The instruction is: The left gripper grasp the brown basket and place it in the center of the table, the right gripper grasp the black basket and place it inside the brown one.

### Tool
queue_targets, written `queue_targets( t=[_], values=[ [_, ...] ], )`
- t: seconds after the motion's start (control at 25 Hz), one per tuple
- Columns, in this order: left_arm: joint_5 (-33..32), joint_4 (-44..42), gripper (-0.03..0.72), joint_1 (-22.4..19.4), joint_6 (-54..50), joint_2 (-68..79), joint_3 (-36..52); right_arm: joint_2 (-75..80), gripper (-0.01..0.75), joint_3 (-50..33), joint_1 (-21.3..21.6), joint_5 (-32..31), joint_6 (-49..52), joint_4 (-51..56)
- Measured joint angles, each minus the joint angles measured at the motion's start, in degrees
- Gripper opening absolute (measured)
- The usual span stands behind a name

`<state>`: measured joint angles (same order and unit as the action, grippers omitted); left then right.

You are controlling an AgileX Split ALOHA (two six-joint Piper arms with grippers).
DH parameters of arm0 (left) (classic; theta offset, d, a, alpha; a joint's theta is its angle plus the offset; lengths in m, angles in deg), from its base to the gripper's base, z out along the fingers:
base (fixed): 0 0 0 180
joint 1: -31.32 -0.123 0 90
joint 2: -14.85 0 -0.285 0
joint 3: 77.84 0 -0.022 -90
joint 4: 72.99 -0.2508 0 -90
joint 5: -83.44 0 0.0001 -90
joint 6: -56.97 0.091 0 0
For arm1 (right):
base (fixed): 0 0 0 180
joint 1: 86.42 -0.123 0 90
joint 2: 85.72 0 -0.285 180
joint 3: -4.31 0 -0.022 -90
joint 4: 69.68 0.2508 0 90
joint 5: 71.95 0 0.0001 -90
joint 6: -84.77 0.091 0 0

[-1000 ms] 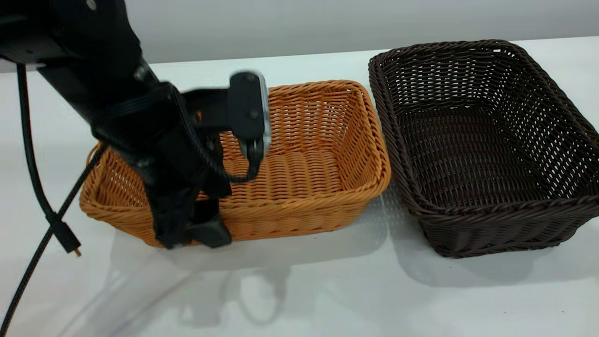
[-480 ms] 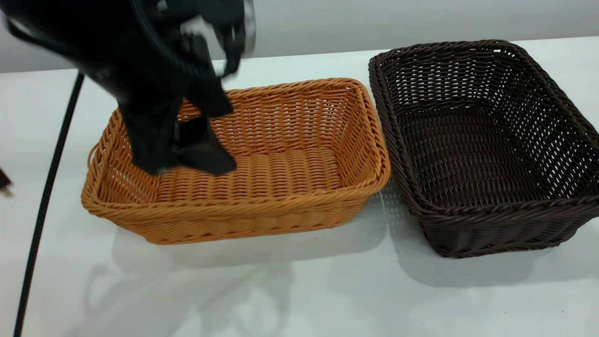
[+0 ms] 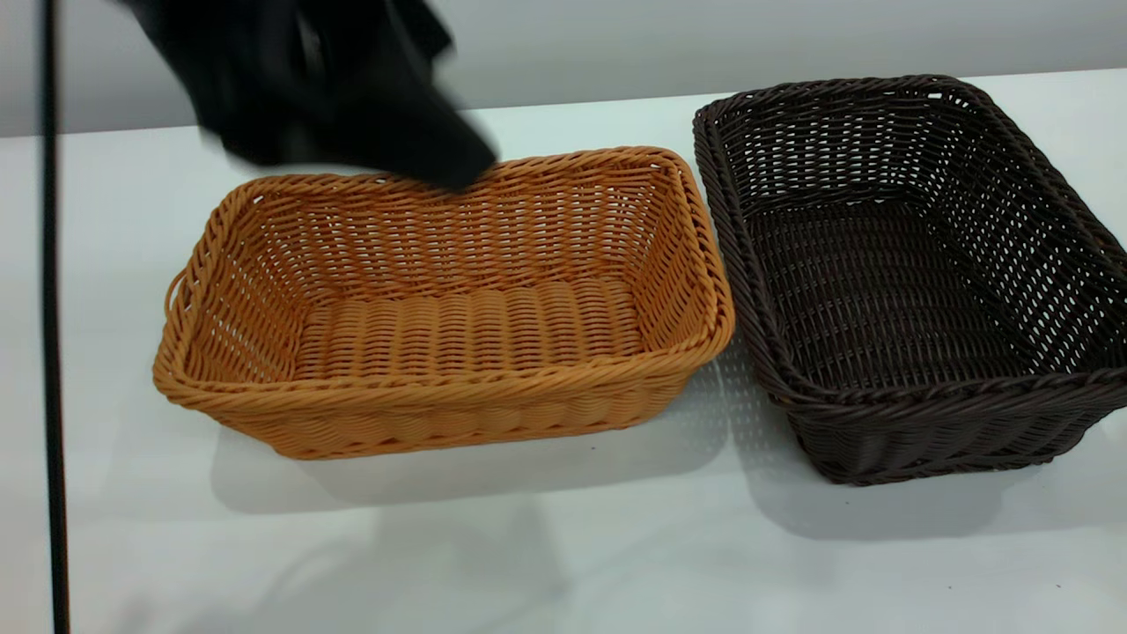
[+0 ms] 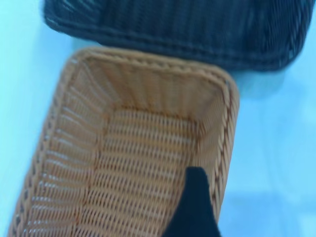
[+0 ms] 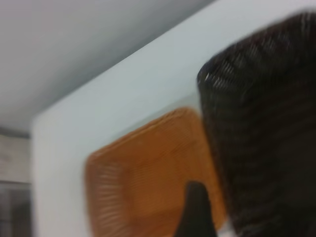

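The brown basket [image 3: 458, 326] stands flat on the white table [image 3: 563, 546], left of the middle. The black basket [image 3: 916, 282] stands close beside it on the right, nearly touching its side. My left gripper [image 3: 414, 150] is a blurred dark shape above the brown basket's far rim, clear of it and empty. In the left wrist view one of its fingers [image 4: 195, 212] shows over the brown basket's [image 4: 128, 163] floor, with bare table beside it. My right gripper [image 5: 197, 217] shows only in the right wrist view, high above both baskets and holding nothing.
A black cable [image 3: 53, 352] hangs down the left edge of the exterior view. A grey wall [image 3: 704, 44] runs behind the table's far edge. Bare tabletop lies in front of both baskets.
My left gripper let go of the brown basket's front-left rim and rose up and back, past the far rim. The brown basket stays on the table. The black basket has not moved.
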<state>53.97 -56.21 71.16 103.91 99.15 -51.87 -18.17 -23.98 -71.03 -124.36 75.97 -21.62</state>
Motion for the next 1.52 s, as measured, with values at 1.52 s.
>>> queue_targets(
  t=[1.52],
  values=[
    [-1.8,5.3,0.532,0.0,-4.9,-6.0,0.0,16.1,0.503,-32.7,-34.2,44.5,29.0,25.9]
  ],
)
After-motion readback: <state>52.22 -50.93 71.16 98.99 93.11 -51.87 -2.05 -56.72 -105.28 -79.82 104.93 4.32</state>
